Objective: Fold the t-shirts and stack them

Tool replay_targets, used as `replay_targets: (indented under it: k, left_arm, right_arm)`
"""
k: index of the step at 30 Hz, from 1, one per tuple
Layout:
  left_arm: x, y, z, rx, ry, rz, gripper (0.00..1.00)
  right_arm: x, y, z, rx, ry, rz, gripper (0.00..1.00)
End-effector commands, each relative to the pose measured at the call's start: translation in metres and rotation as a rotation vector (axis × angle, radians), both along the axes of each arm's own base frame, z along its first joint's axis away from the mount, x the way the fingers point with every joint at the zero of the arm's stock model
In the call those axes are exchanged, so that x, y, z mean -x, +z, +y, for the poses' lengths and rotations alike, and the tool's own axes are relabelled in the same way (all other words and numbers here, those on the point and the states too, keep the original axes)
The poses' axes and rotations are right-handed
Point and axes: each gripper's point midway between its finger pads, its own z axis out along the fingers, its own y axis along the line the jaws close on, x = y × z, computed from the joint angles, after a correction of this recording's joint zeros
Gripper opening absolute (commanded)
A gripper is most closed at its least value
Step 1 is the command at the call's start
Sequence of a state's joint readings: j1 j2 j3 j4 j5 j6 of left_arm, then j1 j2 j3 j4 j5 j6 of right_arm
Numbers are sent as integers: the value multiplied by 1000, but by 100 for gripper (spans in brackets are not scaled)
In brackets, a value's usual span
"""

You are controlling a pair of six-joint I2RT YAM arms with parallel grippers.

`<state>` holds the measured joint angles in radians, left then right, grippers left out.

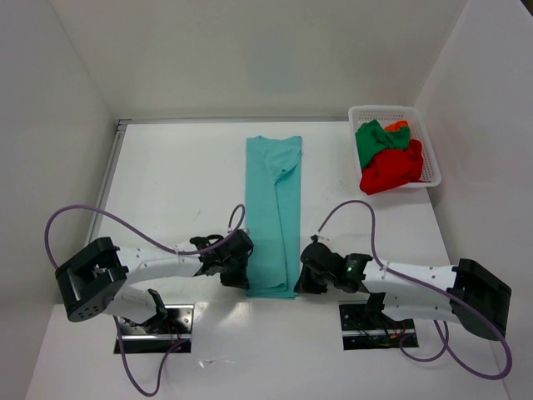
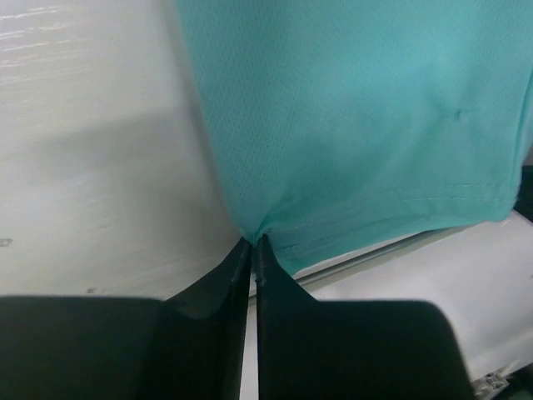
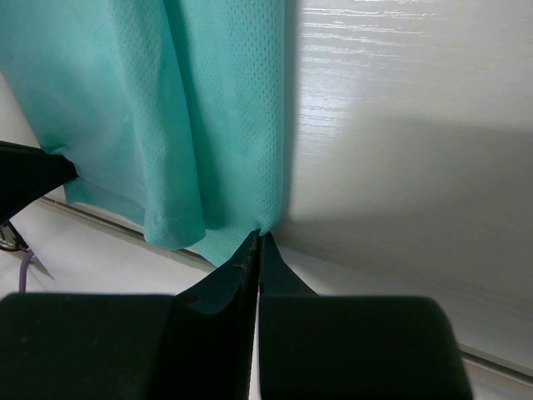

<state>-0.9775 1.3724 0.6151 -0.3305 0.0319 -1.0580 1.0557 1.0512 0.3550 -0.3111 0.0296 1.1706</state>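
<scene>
Stretching flat under both grippers, a white table (image 1: 183, 183), slightly glossy, with fine streaky grain showing in the wrist views. Laid on it, running straight away from the two sets of fingertips toward the far wall, the teal t-shirt (image 1: 273, 208): folded into a long narrow band, soft fine-mesh knit with tiny dimples, a lengthwise crease or two, a stitched hem along the near end. Far beyond the right gripper (image 3: 258, 237) and off to its right, a white plastic lattice basket (image 1: 379, 109), rectangular, holding a crumpled heap of cloth: dark green shirt (image 1: 373, 140) on the far left side, red shirt (image 1: 391, 169) nearer, a sliver of orange shirt (image 1: 400, 126) at the back. Clamped on the band's near left corner, the left gripper (image 2: 252, 244): black, wedge-shaped fingers (image 2: 221, 287) pressed together, cloth puckered into a small pinch at their tips. Clamped on the near right corner, the right gripper, with the same black tapered shape, tips meeting with the fabric edge nipped between them and a rounded fold of hem hanging just to their left. Looping up behind the left wrist, a thin purple cable (image 1: 79, 207), smooth and round.
</scene>
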Motion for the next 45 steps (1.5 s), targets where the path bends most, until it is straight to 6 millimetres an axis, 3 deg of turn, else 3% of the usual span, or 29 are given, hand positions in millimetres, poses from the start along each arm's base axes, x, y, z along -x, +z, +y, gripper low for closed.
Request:
replay_targets:
  k: [1,6,11,15,19,24,28,29,30,31,36,37,41,42,45]
  left_arm:
    - [-1,-8,4,-40,7,9,2]
    - [-7,9,0,-31,-6,-20,0]
    - [-30,48,-9,-7,-9,-122,0]
    - [-53,64,-1,-4,11,-152,0]
    - [-91,76,20,3,63,-185,0]
    - [-129,97,25,42,35,-219,0]
    - [-157,93,24,43,3,-201,0]
    - [-164,100,18,54,-13,-213,0]
    - [-172,101,18,57,-13,-214,0]
    - [-179,94,20,46,-22,-201,0]
    - [-213,93,24,55,-29,-204,0]
    - [-227,94,26,53,-20,-216,0]
    - [-250,93,20,70,-55,-221,0]
    - [-254,91,21,71,-61,-213,0]
    - [-263,74,20,68,-55,-177,0]
  right_arm:
    - [-9,5,0,-5,-32,-34,0]
    - [-20,22,6,0,-54,-69,0]
    - [-35,52,10,-2,-72,-125,0]
    - [-71,70,-1,-13,-137,-165,0]
    - [-102,85,-9,4,-168,-222,0]
    - [-142,96,-4,38,-158,-268,0]
    - [-175,104,0,53,-155,-291,0]
    - [-184,105,-4,63,-167,-296,0]
    - [-196,114,-2,59,-161,-327,0]
    - [-202,108,-4,78,-164,-317,0]
    - [-243,118,-14,68,-203,-345,0]
    - [-247,119,-12,63,-205,-352,0]
    - [-268,109,-9,84,-187,-337,0]
    - [-278,114,-9,79,-191,-356,0]
    - [-290,106,-3,83,-191,-352,0]
